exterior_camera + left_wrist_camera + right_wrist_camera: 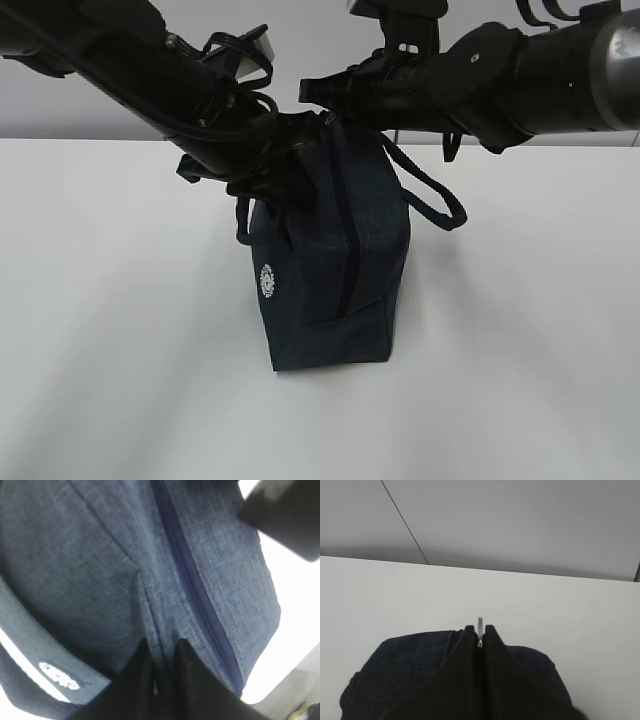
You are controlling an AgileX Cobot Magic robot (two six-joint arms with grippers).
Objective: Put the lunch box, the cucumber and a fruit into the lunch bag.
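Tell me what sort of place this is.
Probably a lab or test bench, not a home: a bare white table, a plain grey wall behind, and two black robot arms working on a navy lunch bag.

Ext. view: bright, even overhead light, white tabletop near blown out. Soft diffuse shadows spread fwd & sideways from the lunch bag toward the tabletop's front edge. Bag fabric very dark, detail lost (logo still readable). Left wrist view: close-up, soft focus, weave blurry, glare at right. Right wrist view: sharp-ish, flat grey light, fingers underexposed.
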